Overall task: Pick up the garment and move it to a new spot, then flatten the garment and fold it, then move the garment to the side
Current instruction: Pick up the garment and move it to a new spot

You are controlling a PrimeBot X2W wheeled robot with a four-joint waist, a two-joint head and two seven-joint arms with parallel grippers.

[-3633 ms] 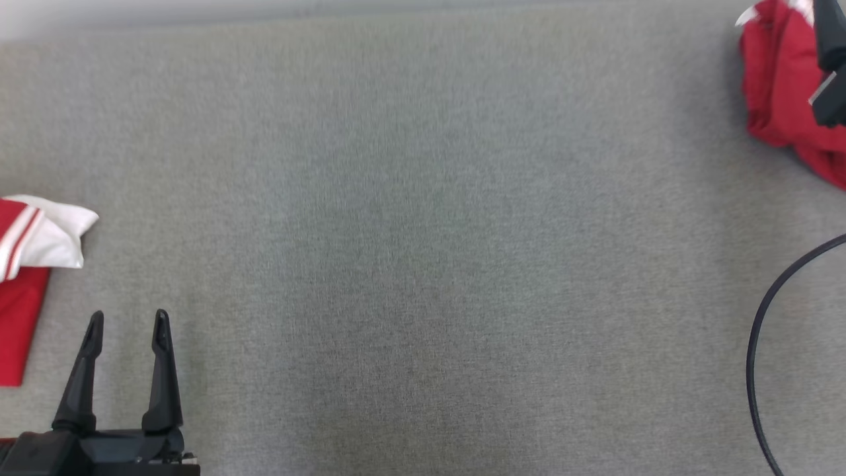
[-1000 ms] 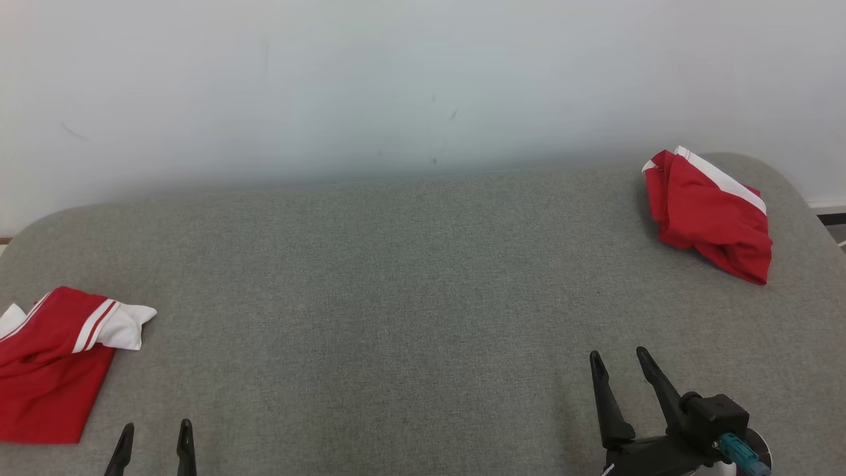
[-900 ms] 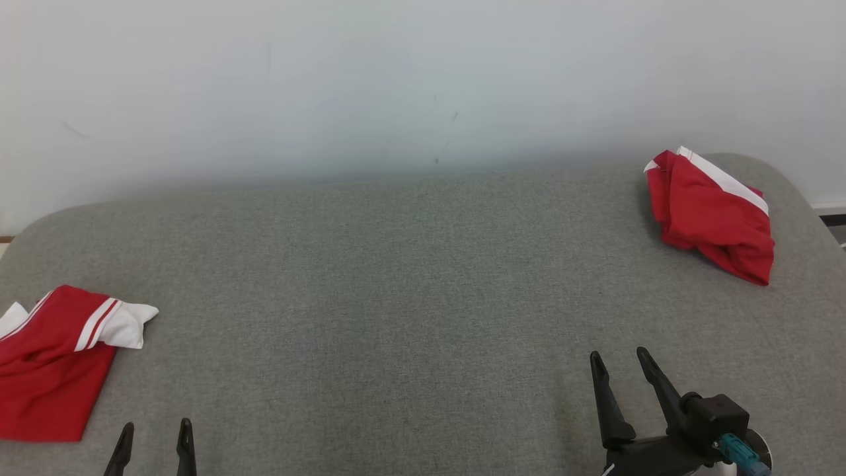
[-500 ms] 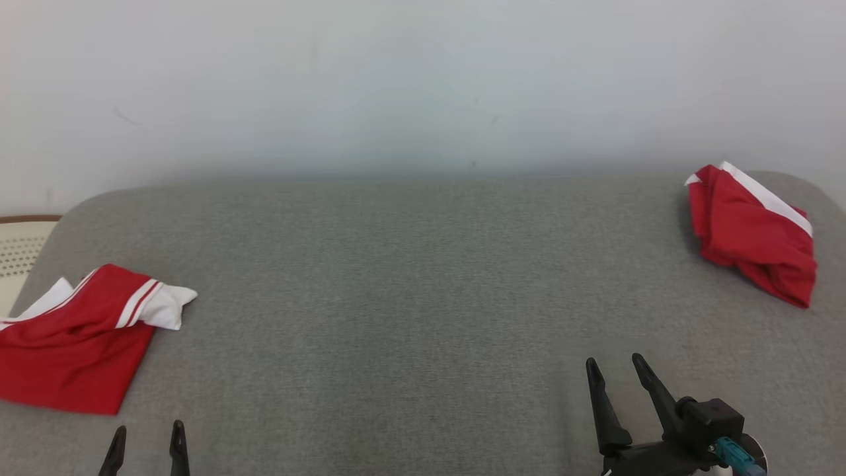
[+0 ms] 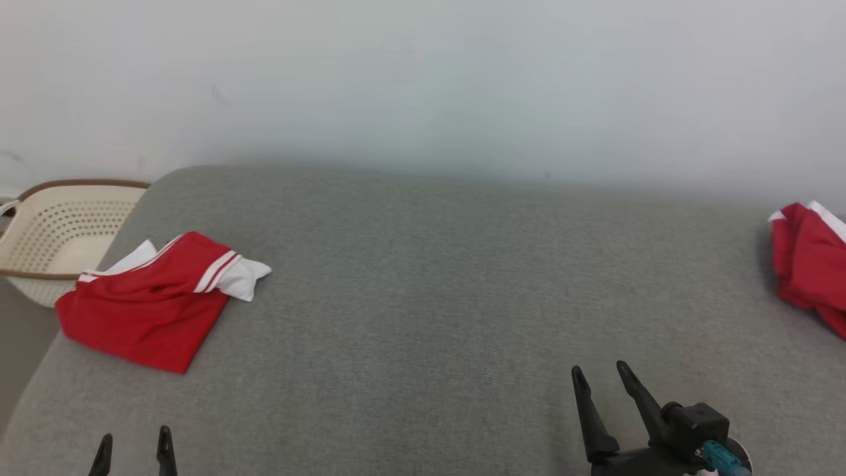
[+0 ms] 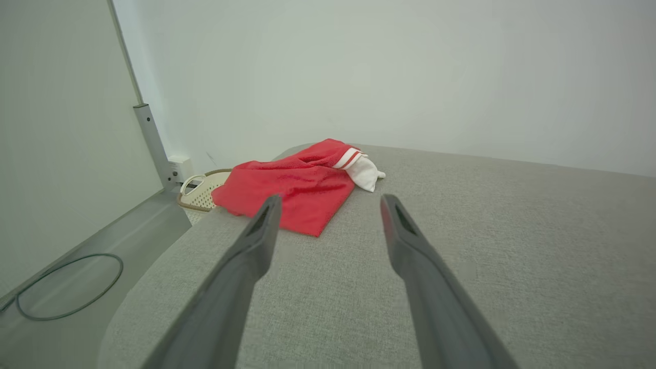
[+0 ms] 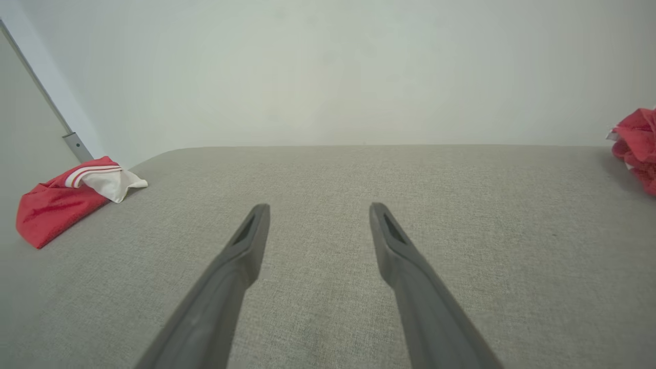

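A red garment (image 5: 149, 307) with white trim and stripes lies crumpled near the left end of the grey table (image 5: 423, 297); it also appears in the left wrist view (image 6: 297, 184) and the right wrist view (image 7: 66, 197). A second red garment (image 5: 809, 261) sits bunched at the far right (image 7: 635, 146). My left gripper (image 5: 134, 441) is open at the bottom left, well short of the left garment, with nothing between its fingers (image 6: 328, 202). My right gripper (image 5: 600, 375) is open at the lower right above bare fabric (image 7: 319, 210).
A cream perforated basket (image 5: 59, 231) with a brown rim stands off the table's left end, also in the left wrist view (image 6: 202, 189). A cable loop (image 6: 69, 287) lies on the floor. A pale wall runs behind the table.
The camera has turned left: both garments slid rightward in the picture and the basket came into view. Both grippers stay open near the bottom edge.
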